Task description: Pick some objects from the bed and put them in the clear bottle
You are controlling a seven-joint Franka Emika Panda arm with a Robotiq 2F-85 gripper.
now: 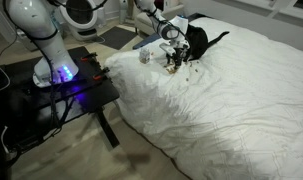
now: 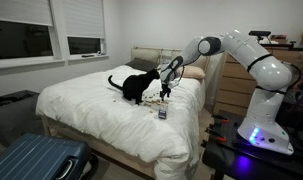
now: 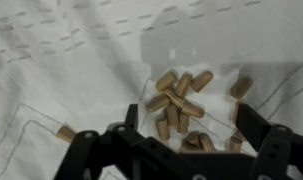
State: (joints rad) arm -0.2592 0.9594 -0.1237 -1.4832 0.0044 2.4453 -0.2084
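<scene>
The objects (image 3: 179,100), small tan-brown pellets, are lying in a loose heap on the white duvet of the bed (image 1: 236,105). In the wrist view that heap is sitting directly under the claw (image 3: 184,112), between its 2 fingers, with 1 stray pellet (image 3: 64,132) lying well off toward the picture's left. The claw is hanging fully open and is holding nothing; whether its fingertips are touching the duvet we cannot tell. The pellets are pointing every way, so we are finding no common long axis to line the fingers up with. We are judging that the coming move is calling for a straight descent and a close across the heap's middle. The clear bottle (image 2: 162,114) seems to be standing upright on the duvet near the claw, toward the bed's edge in an exterior view, apart from the heap. A black cat (image 2: 138,86) is crouching just beside the working spot and may be a disturbance. We are reading no brand, label or writing anywhere.
</scene>
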